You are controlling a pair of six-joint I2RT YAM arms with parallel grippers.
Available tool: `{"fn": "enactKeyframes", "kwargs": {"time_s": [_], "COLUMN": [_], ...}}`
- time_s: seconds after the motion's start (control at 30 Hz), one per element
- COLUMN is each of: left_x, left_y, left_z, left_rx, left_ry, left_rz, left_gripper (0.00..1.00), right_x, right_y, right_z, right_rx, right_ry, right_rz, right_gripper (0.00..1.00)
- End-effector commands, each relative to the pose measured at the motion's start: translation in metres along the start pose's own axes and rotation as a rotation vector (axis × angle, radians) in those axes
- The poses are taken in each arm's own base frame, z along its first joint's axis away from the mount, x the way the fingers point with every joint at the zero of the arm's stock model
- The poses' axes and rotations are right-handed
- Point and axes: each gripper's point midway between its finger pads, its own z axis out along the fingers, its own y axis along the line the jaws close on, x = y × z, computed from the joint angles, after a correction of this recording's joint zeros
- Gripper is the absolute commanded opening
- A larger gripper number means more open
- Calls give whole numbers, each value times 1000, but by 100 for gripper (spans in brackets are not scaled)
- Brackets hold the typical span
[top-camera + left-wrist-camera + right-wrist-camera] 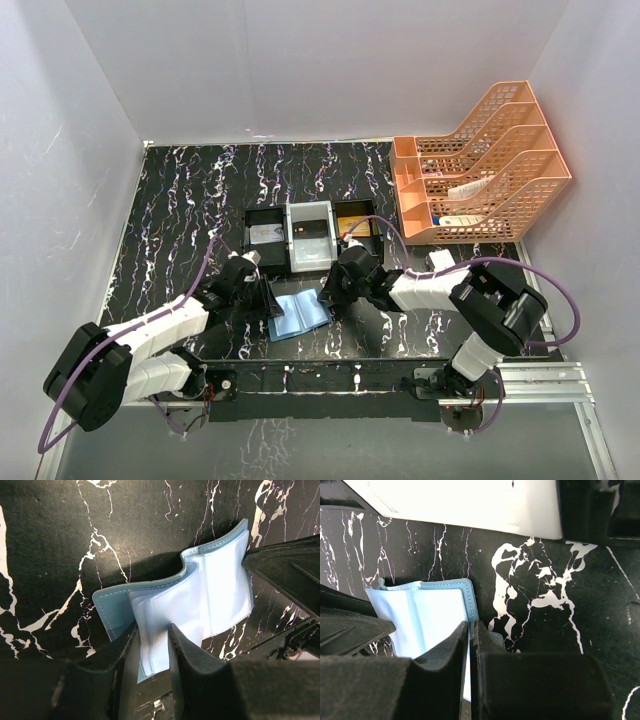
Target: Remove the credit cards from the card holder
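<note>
Right tool (pixel 469 626) pinches the open holder (pixel 300 315) near the tray (pixel 268 214); left tool (pixel 152 630) straddles its edge, grip unclear.

We see the table (pixel 180 200) black w/ white marble-like veins, some tinged purple, and the walls (pixel 300 60) plain pale grey-white. The card holder (pixel 300 315) is mid-blue outside w/ a stitched edge, its inner pockets (pixel 220 590) much paler, almost whitish blue; the tray (pixel 290 240) has black outer compartments and a white middle one. The rack (pixel 500 160) is peach-orange mesh, the arms (pixel 170 320) white & black w/ purple cables (pixel 560 280), and both left tool (pixel 150 640) and right tool (pixel 470 630) are matt black.
</note>
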Motion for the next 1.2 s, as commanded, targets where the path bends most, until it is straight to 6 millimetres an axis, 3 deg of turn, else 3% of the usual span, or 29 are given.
{"fn": "enactKeyframes", "kwargs": {"time_s": [0.0, 0.33, 0.63, 0.93, 1.17], "left_x": [7, -2, -7, -13, -10], "left_y": [-14, -30, -38, -71, -89], "left_z": [3, -5, -5, -10, -8], "left_rx": [75, 125, 143, 295, 410], "left_ry": [38, 8, 4, 7, 35], "left_rz": [13, 27, 28, 27, 4], "left_gripper": [23, 15, 14, 13, 12], "right_x": [20, 23, 21, 16, 16], "right_y": [54, 67, 42, 18, 14], "right_z": [-5, -11, -7, -9, -11], "right_rx": [-240, -329, -186, -47, -37], "right_ry": [92, 105, 73, 34, 24], "right_rz": [34, 68, 89, 77, 86], "right_gripper": [3, 9, 12, 17, 17]}}
